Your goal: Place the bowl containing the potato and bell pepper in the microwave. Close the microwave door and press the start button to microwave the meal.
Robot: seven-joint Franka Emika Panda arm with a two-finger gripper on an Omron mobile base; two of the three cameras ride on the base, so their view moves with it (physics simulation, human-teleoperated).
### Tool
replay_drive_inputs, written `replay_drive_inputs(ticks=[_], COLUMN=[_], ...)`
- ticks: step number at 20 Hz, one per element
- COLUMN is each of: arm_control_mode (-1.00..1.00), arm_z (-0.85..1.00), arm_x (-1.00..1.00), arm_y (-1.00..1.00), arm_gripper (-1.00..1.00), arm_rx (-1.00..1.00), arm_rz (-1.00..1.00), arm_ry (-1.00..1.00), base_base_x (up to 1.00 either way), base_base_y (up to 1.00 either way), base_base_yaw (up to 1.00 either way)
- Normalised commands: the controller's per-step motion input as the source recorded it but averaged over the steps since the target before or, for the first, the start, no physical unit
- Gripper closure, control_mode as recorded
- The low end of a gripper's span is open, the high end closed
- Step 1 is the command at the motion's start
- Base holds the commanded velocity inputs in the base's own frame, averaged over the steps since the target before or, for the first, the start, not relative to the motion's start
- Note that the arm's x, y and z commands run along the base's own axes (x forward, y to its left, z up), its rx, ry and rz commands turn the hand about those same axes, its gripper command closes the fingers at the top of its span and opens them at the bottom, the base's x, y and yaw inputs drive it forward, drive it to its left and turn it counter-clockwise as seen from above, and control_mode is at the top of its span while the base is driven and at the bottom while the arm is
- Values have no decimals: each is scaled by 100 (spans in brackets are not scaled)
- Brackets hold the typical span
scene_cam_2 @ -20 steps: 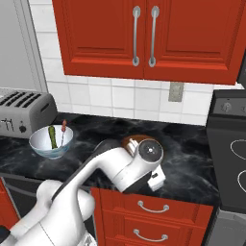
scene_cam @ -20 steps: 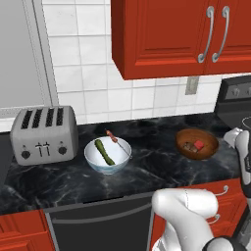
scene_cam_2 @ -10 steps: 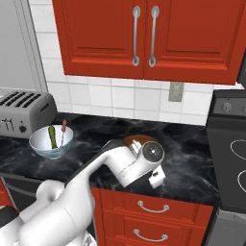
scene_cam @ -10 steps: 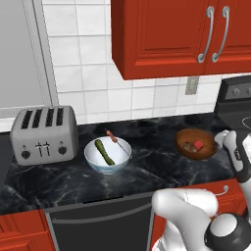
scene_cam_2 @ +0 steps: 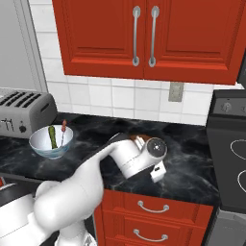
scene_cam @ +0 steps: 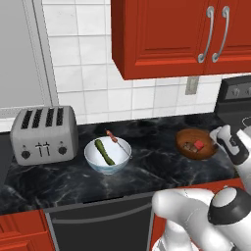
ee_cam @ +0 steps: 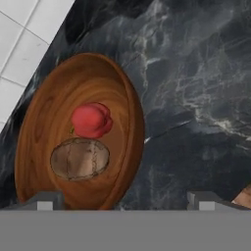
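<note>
The bowl (ee_cam: pixel 78 132) sits on the dark marble surface (ee_cam: pixel 196 98), well right of the toaster (scene_cam: pixel 44 133) and past the white bowl (scene_cam: pixel 108 155). Inside it the bell pepper (ee_cam: pixel 91 119) touches the potato (ee_cam: pixel 80 158) — loose, likely to roll if tipped. We judge the wood stiff, light and a little slick; take the near rim, keeping level. Gripper (ee_cam: pixel 125 201) hangs just above — jaws spread wide, holding nothing.

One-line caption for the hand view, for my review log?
Hand camera over the wooden bowl holding bell pepper and potato on the dark marble counter, jaws open.
</note>
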Motion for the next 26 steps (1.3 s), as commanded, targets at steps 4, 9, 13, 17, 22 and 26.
replay_drive_inputs(ticks=[4, 9, 13, 17, 22, 26], arm_control_mode=[-100, -100, -100, -100, -100, -100], arm_z=[-25, -30, -27, -22, -19, -19], arm_x=[17, 14, 14, 14, 14, 16], arm_y=[0, 0, 0, 0, 0, 0], arm_gripper=[-100, -100, -100, -100, -100, -100], arm_rx=[0, 0, 0, 0, 0, 0], arm_rz=[0, 0, 0, 0, 0, 0], arm_ry=[0, 0, 0, 0, 0, 0], base_base_x=[0, 0, 0, 0, 0, 0], base_base_y=[0, 0, 0, 0, 0, 0], base_base_yaw=[0, 0, 0, 0, 0, 0])
